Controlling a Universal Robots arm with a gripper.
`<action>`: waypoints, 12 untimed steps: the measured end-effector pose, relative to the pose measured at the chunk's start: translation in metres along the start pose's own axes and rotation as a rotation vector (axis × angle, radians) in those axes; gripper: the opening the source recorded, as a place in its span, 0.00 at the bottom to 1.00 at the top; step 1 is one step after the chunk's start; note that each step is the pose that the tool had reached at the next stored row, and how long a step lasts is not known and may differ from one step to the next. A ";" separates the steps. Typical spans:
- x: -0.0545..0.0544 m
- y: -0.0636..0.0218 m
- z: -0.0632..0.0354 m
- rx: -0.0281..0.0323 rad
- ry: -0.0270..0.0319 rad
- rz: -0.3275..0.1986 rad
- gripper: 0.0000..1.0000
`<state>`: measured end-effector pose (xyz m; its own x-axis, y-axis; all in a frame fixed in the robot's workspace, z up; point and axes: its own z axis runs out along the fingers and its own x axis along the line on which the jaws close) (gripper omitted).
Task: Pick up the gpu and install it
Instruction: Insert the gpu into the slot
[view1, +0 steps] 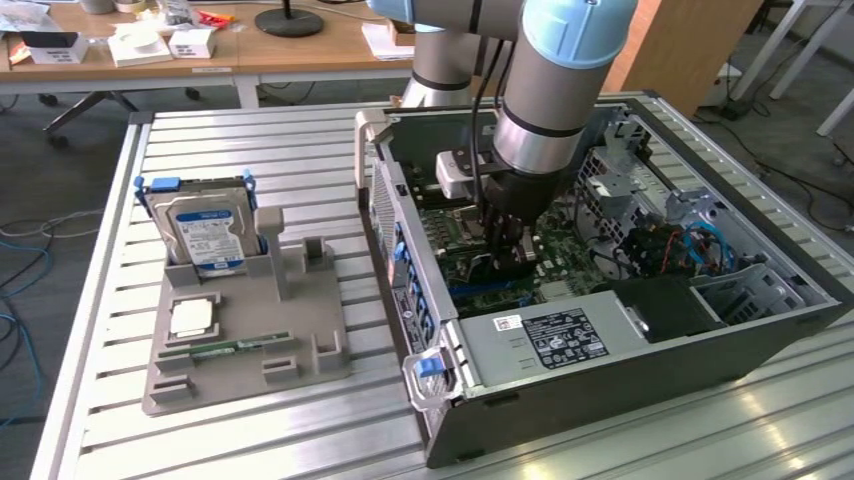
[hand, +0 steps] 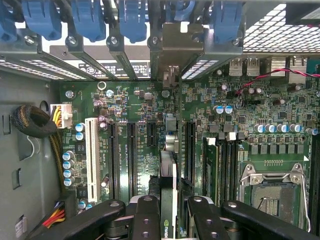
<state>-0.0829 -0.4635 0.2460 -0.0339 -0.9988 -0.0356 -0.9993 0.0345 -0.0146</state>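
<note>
The one mark I can read from here is the Nvidia logo on the edge of the gpu (hand: 168, 200). The blue-and-white label on the hard drive (view1: 203, 238), and the black label (view1: 571, 342) and barcode sticker (view1: 507, 322) on the power supply (view1: 497, 362), carry print I can't make out.

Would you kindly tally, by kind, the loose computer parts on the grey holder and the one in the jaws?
hard drive: 1
memory stick: 1
square silver chip: 1
gpu: 1
Total: 4
</note>
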 end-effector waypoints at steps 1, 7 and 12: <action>0.000 0.0000 0.0000 0.0000 0.0000 0.000 0.26; 0.000 0.0003 0.0000 0.0000 0.0000 0.000 0.26; 0.000 0.0003 0.0001 0.0000 0.0001 0.000 0.26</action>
<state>-0.0832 -0.4635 0.2458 -0.0339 -0.9988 -0.0355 -0.9993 0.0345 -0.0146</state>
